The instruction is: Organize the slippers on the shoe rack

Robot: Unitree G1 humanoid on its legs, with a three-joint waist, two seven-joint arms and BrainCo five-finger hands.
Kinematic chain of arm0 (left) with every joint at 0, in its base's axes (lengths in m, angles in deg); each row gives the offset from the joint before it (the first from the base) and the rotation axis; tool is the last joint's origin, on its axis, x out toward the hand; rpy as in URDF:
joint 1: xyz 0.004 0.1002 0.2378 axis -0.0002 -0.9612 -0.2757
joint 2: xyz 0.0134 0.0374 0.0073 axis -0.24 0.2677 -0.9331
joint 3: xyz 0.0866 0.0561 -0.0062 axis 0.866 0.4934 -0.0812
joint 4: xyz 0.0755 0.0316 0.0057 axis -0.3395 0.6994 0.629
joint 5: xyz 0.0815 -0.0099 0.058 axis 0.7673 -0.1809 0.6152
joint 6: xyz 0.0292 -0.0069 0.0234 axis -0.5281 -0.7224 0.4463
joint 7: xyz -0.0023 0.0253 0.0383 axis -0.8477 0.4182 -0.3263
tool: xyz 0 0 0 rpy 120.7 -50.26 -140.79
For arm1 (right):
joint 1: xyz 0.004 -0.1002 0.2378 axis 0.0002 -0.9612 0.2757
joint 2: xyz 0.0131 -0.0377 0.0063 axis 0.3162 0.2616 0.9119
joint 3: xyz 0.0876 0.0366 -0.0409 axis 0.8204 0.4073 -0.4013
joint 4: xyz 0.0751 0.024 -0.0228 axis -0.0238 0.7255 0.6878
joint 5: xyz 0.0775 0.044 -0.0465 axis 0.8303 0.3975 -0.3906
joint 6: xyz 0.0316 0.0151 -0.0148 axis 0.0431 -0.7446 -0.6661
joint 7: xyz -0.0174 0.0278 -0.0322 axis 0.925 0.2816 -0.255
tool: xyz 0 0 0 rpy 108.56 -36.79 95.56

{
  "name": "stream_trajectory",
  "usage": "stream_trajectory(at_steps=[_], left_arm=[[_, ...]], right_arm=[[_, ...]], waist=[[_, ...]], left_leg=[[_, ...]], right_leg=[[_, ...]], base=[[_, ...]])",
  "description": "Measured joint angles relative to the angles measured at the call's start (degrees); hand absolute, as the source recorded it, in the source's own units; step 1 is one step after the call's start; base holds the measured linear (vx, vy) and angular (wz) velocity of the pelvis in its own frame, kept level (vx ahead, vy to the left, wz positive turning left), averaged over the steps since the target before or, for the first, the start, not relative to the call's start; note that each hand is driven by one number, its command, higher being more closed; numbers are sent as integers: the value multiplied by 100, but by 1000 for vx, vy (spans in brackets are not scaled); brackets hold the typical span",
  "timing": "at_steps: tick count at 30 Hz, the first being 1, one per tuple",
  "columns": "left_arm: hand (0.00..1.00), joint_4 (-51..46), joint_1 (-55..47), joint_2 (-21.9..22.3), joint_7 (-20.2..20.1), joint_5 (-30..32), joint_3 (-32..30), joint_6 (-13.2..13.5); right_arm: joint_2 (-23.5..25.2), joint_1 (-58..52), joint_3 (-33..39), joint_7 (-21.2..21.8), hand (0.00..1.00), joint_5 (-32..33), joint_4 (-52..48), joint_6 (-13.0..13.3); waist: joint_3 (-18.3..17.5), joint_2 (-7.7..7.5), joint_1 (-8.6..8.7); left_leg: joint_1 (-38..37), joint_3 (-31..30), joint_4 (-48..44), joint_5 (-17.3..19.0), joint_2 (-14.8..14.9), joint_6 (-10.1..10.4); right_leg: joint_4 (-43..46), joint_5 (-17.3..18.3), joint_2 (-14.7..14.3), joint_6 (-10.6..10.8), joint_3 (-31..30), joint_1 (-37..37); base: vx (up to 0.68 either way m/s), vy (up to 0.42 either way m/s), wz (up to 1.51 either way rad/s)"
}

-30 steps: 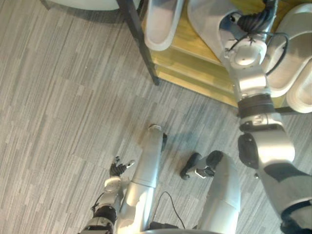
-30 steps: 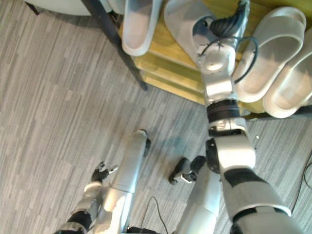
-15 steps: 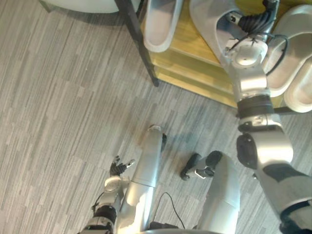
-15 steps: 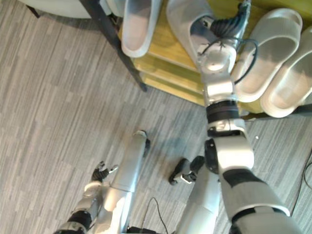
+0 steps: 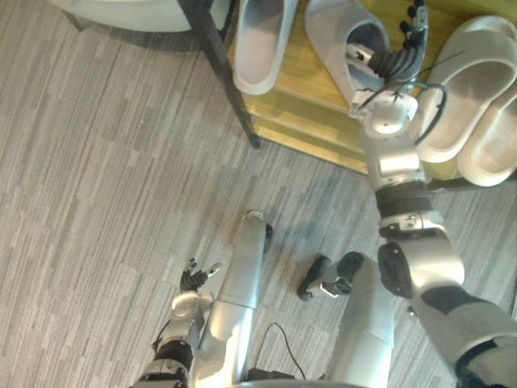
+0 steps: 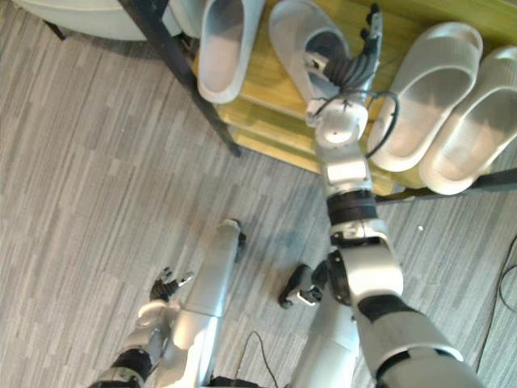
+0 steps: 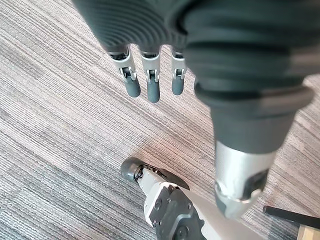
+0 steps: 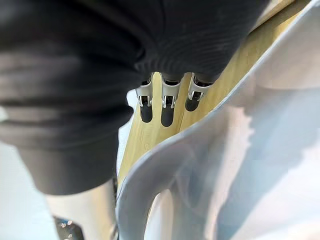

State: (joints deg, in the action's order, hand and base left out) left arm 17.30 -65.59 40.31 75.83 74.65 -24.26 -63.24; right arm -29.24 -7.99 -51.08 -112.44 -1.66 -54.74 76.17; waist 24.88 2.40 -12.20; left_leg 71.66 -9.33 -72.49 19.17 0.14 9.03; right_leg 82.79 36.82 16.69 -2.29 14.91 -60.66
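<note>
right hand (image 6: 365, 50) open, fingers straight, beside tilted slipper (image 6: 292, 34) on rack (image 6: 260, 85) | step: aligning it (my read) | next: nudge it square to rack edge | left hand (image 5: 194, 279) idle, open

1. Grey striped carpet (image 5: 105, 178) is covering the floor, suggesting an office-like indoor room.
2. A low bamboo-shelved, black-framed shoe rack (image 5: 303, 69) is holding 4 pale grey moulded slippers (image 5: 260, 44), suggesting an entrance area.

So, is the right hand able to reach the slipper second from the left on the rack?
Probably yes: the right hand, fingers straight, is over the shoe rack right beside that slipper, with nothing between them.
</note>
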Motion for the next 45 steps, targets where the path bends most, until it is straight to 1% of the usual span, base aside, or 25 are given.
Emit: stream_trajectory(at_steps=[3,6,8,13,17,20,27,30,35,36,41,43,45], left_arm=[[0,-1,-1,-6,0,-38,-11,0],[0,-3,3,-8,0,-49,-18,-1],[0,-3,-1,5,1,-92,-138,-4],[0,-12,-2,9,-2,-95,-235,-19],[0,-14,-3,9,-7,-94,-339,-24],[0,-16,-5,6,-8,-95,-451,-53],[0,-69,-4,-4,-11,-94,-478,-66],[0,-82,-3,7,-8,-95,-518,-72],[0,-97,-2,13,-8,-95,-519,-73],[0,-97,-1,14,-8,-96,-520,-73],[0,-98,17,59,-1,-98,-629,-69],[0,-98,21,65,-1,-98,-628,-69],[0,-97,26,69,-1,-98,-627,-69]], right_arm=[[113,-26,-45,10,0,149,-2,11],[186,-206,-92,16,0,169,-241,46],[341,-370,-86,20,0,275,-360,89],[646,-843,-99,76,0,637,-831,287],[837,-945,-109,217,0,908,-882,398],[1052,-1100,-138,279,0,1274,-1103,470],[1279,-1100,-145,351,0,2013,-1101,585],[1295,-1087,-146,420,0,2481,-1084,641],[1294,-1015,-142,435,0,2936,-1013,740],[1294,-930,-139,436,0,3115,-913,776],[1297,-615,-119,408,0,3537,-569,896],[1296,-554,-86,393,0,3638,-523,907],[1292,-460,-68,340,0,3759,-377,993]], waist=[[0,0,34],[3,-5,55],[-12,-46,61],[-9,-95,83],[-7,-139,114],[-1,-191,145],[22,-233,147],[25,-238,136],[26,-238,116],[26,-238,114],[26,-238,68],[26,-237,55],[27,-235,50]], left_leg=[[-2,3,18,-1,6,1],[-36,0,30,-1,22,1],[-86,17,65,0,28,1],[-138,20,78,0,29,0],[-173,27,111,0,33,1],[-175,28,137,0,45,2],[-182,27,150,0,51,1],[-181,26,157,0,41,0],[-181,22,177,-3,29,4],[-180,16,185,-6,26,11],[-179,-31,210,-23,9,40],[-179,-70,212,-31,-12,53],[-179,-77,222,-44,-34,52]], right_leg=[[-36,-6,-11,2,6,7],[-67,0,-18,15,29,63],[-90,2,-20,18,14,97],[-101,4,-20,26,15,151],[-125,9,-21,49,11,178],[-161,1,-42,59,12,178],[-205,-15,-57,102,12,195],[-206,-4,-52,127,12,195],[-213,-14,-47,107,18,195],[-215,-15,-47,105,24,195],[-223,-10,-46,114,74,216],[-222,0,-35,131,115,242],[-214,3,-13,134,129,246]], base=[[0,0,0],[0,0,0],[0,0,0],[0,0,0],[0,0,0],[0,0,0],[0,0,0],[0,0,0],[0,0,0],[0,0,0],[0,0,2],[-3,0,7],[-4,4,6]])
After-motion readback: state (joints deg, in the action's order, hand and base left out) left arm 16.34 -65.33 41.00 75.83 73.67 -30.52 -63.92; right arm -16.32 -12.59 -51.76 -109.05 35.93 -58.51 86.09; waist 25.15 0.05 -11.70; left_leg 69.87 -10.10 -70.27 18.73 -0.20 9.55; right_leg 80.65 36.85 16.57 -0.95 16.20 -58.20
